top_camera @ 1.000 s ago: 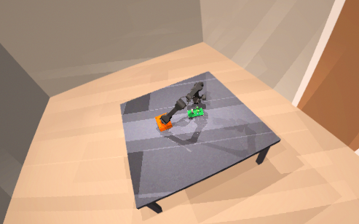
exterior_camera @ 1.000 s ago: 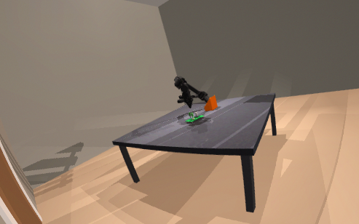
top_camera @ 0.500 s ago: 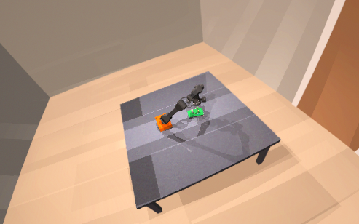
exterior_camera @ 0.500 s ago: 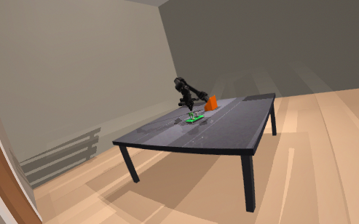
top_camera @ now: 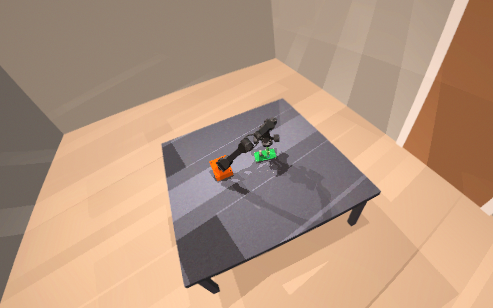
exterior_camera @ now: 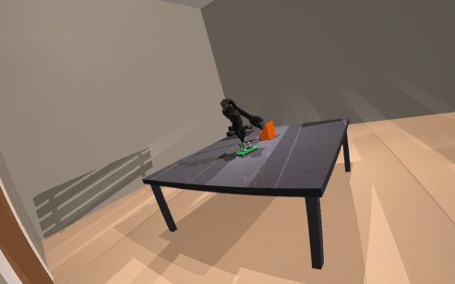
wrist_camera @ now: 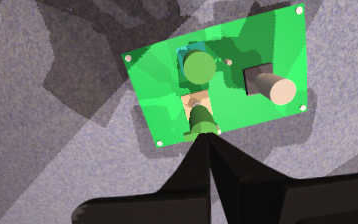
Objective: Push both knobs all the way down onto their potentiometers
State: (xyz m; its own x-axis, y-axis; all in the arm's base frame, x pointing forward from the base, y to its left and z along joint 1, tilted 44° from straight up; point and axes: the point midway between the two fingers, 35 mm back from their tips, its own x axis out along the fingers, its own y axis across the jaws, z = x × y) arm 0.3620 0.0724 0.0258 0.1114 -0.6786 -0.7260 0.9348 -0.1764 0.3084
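Observation:
The green circuit board (wrist_camera: 161, 95) (top_camera: 264, 155) (exterior_camera: 246, 150) stands on the dark table (top_camera: 273, 210) (exterior_camera: 298, 161). In the wrist view it carries three knobs. A green knob (wrist_camera: 199, 68) sits on a teal potentiometer. A second green knob (wrist_camera: 201, 120) stands on a tan potentiometer. A beige knob (wrist_camera: 276, 88) stands on a dark potentiometer. My gripper (wrist_camera: 205, 139) (top_camera: 268, 145) (exterior_camera: 242, 140) is shut with nothing between its fingers. Its joined tips are directly over the second green knob, at its top; I cannot tell whether they touch it.
The arm's orange base (top_camera: 221, 169) (exterior_camera: 268, 131) stands on the table just beside the board. The arm reaches from it over the board. A wall and a brown door are beyond the table.

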